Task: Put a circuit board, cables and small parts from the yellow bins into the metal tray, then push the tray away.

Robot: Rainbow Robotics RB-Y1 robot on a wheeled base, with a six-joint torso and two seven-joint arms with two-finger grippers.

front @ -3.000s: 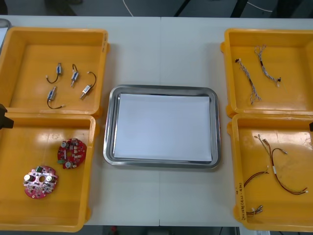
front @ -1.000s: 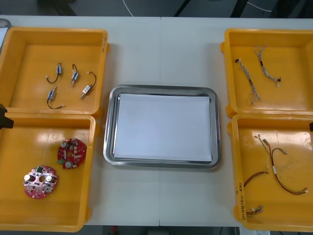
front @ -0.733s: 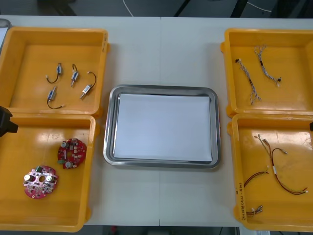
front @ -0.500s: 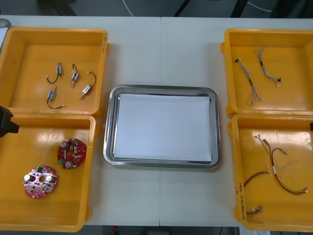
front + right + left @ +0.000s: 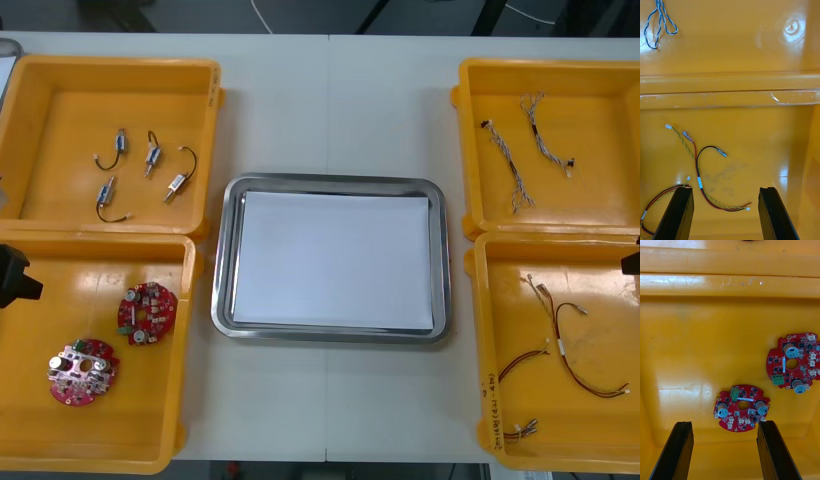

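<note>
The left gripper (image 5: 725, 423) hovers over the near-left yellow bin (image 5: 696, 333), fingers spread wide and released, gripping nothing. Two round red circuit boards lie on the bin floor ahead of it. The nearer circuit board (image 5: 742, 408) sits just beyond the fingertips, across the gap between them, its edge close to one finger. The second circuit board (image 5: 793, 367) rests farther out, past that same finger and apart from the first.

On the other side of the table (image 5: 330, 100), the right gripper (image 5: 725, 189) hangs over the near-right yellow bin (image 5: 752, 123), its fingers likewise parted and unloaded. Red and yellow cables (image 5: 700, 176) sprawl loose on the bin floor just ahead of the fingers, one strand curving into the gap between them. Beyond the wall ahead of the gripper, in the far-right yellow bin (image 5: 733, 37), a twisted blue and white cable (image 5: 658, 22) lies well away from it.

Seen from above, the metal tray (image 5: 330, 334), white inside, stands between the two grippers, well apart from both. Small metal parts (image 5: 150, 165) with short dark leads lie scattered in the far-left yellow bin (image 5: 60, 100), beyond the left gripper.
</note>
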